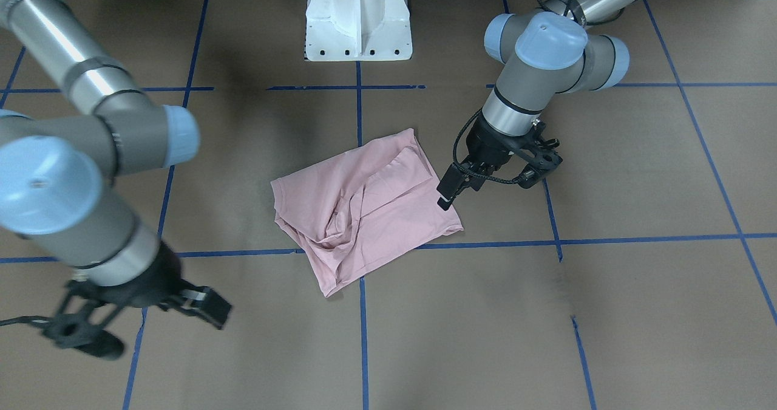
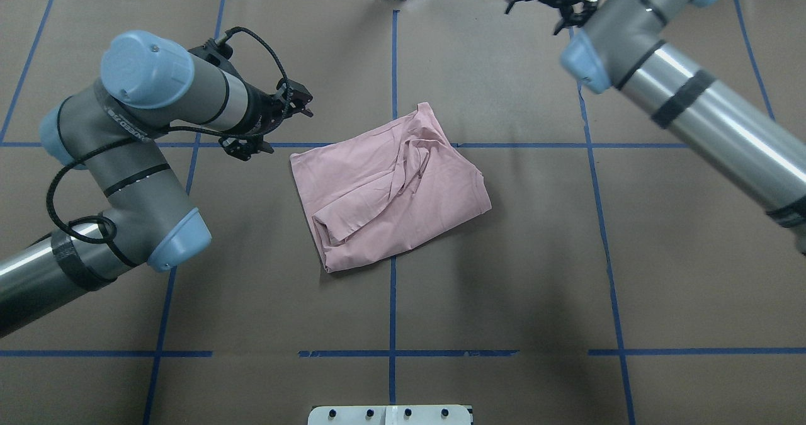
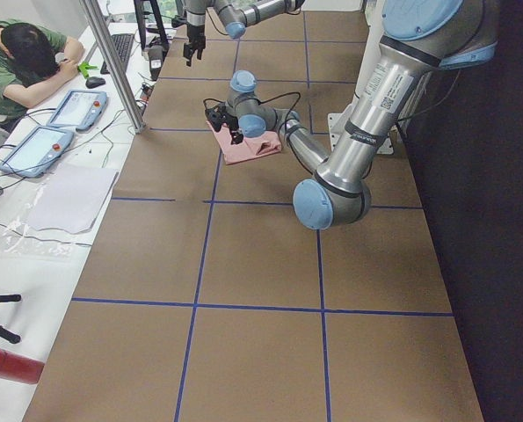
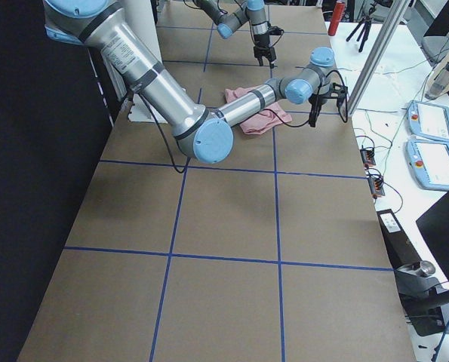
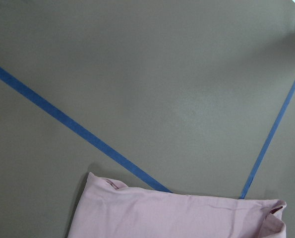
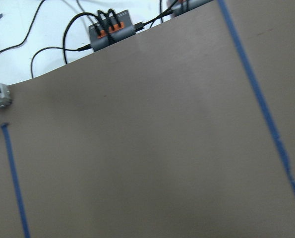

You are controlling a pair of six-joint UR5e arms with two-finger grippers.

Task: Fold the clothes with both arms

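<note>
A pink garment lies folded into a rough rectangle in the middle of the brown table, with a bunched crease across its top layer. My left gripper hovers just beside the garment's left edge, open, with nothing between its fingers. The left wrist view shows that garment edge at the bottom of the frame. My right gripper is far from the cloth, out near the table's far edge, open and empty. No fingers show in either wrist view.
Blue tape lines divide the table into squares. The white robot base stands at the near edge. A grey power box with cables lies beyond the far edge. A person leans on a side desk with tablets.
</note>
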